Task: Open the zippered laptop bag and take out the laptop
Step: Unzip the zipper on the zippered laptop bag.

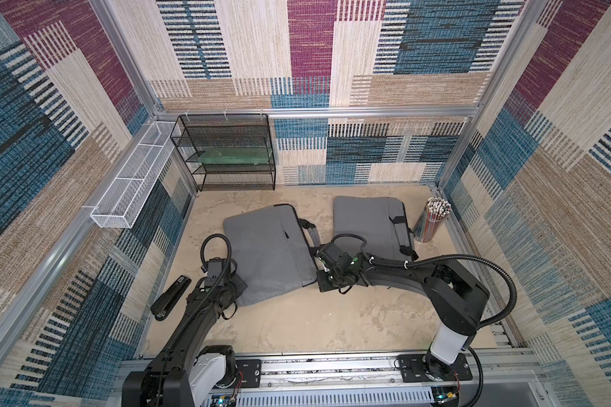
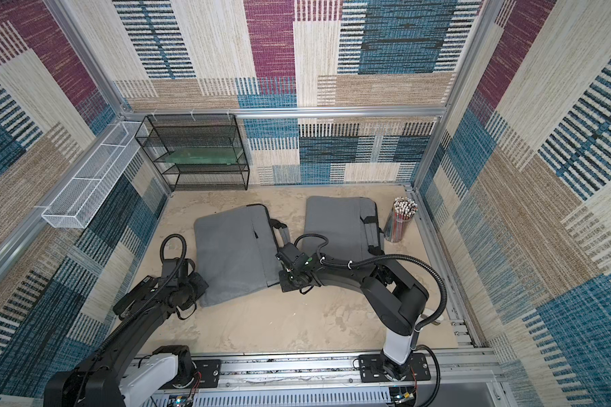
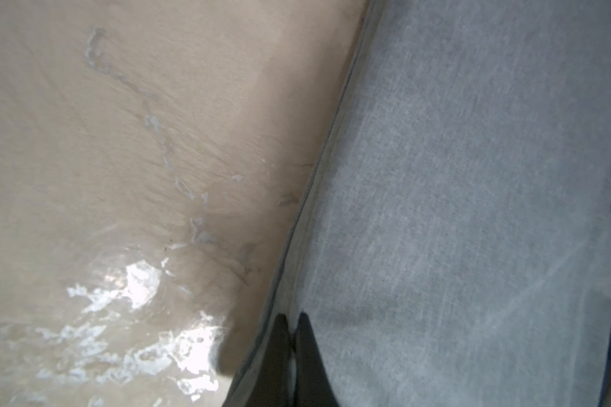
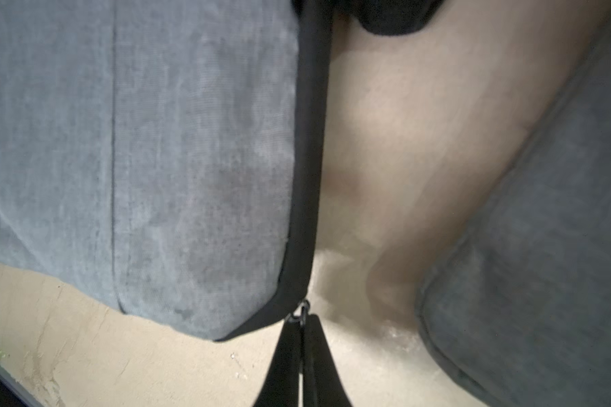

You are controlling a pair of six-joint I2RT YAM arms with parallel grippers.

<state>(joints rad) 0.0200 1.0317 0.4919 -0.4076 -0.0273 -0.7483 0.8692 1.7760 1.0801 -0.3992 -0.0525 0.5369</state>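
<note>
A grey zippered laptop bag [image 1: 268, 250] [image 2: 237, 246] lies flat mid-table, its handles toward the right. My left gripper [image 1: 239, 283] [image 3: 291, 322] is at its near left corner, shut on a pinch of the grey fabric [image 3: 438, 211] by the edge seam. My right gripper [image 1: 321, 278] [image 4: 301, 319] is at the near right corner, shut on the small metal zipper pull [image 4: 302, 309] at the end of the black zipper band [image 4: 311, 158]. The laptop is hidden.
A second grey bag [image 1: 367, 225] [image 4: 544, 246] lies just right of the first. A cup of pencils [image 1: 432, 218] stands at the far right, a black stapler [image 1: 170, 297] near left. A black mesh shelf [image 1: 226, 151] and white mesh basket [image 1: 131, 186] line the back left.
</note>
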